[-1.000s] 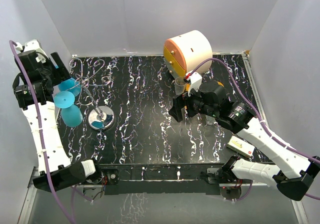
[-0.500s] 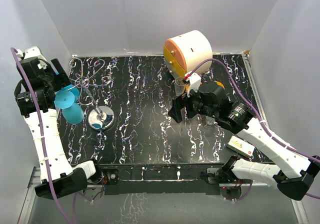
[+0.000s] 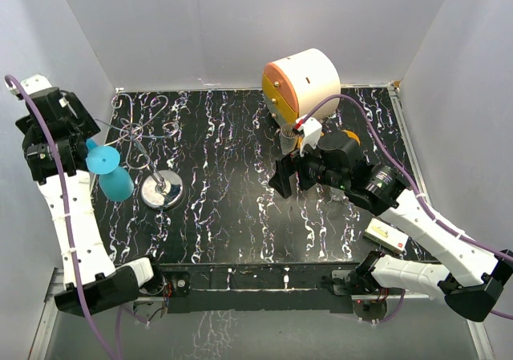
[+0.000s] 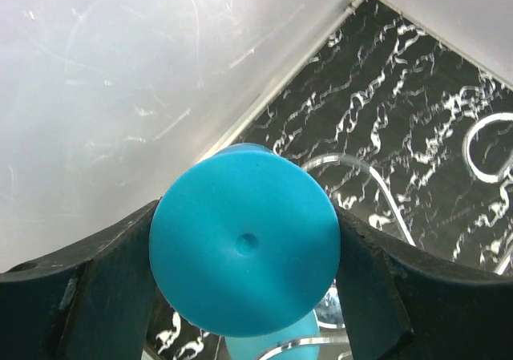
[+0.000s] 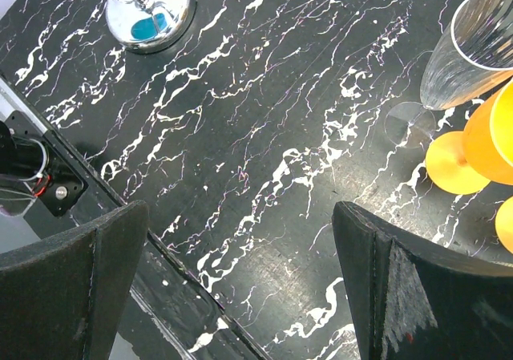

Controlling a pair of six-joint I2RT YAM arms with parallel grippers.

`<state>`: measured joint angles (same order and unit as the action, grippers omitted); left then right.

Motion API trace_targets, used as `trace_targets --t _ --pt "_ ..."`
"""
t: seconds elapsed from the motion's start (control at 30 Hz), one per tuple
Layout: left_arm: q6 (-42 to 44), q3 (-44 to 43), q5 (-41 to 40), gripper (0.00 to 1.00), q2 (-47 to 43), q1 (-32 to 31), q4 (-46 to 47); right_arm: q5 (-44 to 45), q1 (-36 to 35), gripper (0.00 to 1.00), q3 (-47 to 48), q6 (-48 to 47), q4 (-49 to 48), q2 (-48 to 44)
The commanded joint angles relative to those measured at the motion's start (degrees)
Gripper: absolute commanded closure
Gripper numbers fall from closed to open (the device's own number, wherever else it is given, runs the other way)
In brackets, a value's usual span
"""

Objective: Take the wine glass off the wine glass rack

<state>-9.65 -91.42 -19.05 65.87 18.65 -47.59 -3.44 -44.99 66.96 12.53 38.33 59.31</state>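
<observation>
My left gripper [image 4: 245, 252] clamps the blue wine glass [image 4: 240, 216] by its foot, left of the wine glass rack [image 3: 161, 190]; my right gripper [image 5: 239, 244] gapes, released.

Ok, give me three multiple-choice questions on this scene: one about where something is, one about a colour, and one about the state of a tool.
1. Where does the round white-and-orange drawer cabinet stand on the black marbled table?
A. at the near left corner
B. on the far side, right of centre
C. at the near edge, between the arm bases

2. What colour is the stemmed wine glass between the fingers of the left tool?
A. turquoise
B. red
C. clear

3. How is the right tool?
A. shut on a glass
B. shut, empty
C. open, holding nothing

Answers: 1 B, the overhead view shows it by the back wall. 2 A, its round foot fills the left wrist view in turquoise. 3 C, only bare table shows between its spread fingers.
</observation>
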Motion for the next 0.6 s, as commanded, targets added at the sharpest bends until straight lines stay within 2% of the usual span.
trace_targets --t 0.0,0.1,0.37,0.47,0.57 --pt "0.44 -3.71 -4.5 0.37 3.29 0.24 7.18 0.32 -0.18 0.02 3.18 1.01 -3.44 -0.49" --pt "0.57 -5.74 -2.94 0.38 5.61 0.29 12.1 1.29 -0.18 0.02 3.7 1.54 -3.34 -0.59" --pt "-6.15 -17.84 14.1 0.4 12.25 0.24 26.02 3.14 -0.18 0.02 5.08 4.58 -6.24 0.31" --pt "-12.3 -20.85 23.76 0.39 14.49 0.24 31.68 3.58 -0.18 0.01 6.01 6.07 -8.3 0.93" --pt "-23.21 -20.66 36.32 0.39 14.28 0.24 39.71 3.3 -0.18 0.02 6.73 8.0 -11.77 1.55"
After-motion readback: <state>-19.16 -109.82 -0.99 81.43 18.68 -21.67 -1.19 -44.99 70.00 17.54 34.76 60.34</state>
